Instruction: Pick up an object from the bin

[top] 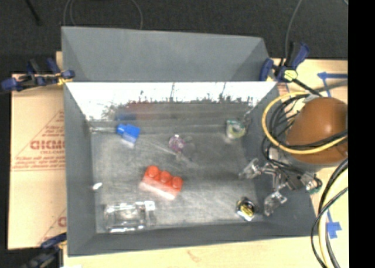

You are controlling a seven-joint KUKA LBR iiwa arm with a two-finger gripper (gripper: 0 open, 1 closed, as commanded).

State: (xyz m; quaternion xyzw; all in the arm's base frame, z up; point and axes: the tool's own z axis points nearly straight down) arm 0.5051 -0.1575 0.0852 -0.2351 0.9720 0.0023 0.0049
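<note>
My gripper [262, 186] hangs at the bin's right side, close to the right wall. Its two metal fingers stand apart, open, with nothing between them. A small black and yellow thing [245, 209] lies on the floor just left of the lower fingertip [273, 202], apart from it. A pale green, see-through thing [235, 129] lies near the back right corner, beyond the upper fingertip [251, 170].
A red brick with round studs [161, 182] lies mid-floor. A purple see-through piece [177, 143] and a blue block [127, 132] sit towards the back left. A clear plastic item [126, 214] lies at the front left. The arm's orange cover and cables hang over the right rim.
</note>
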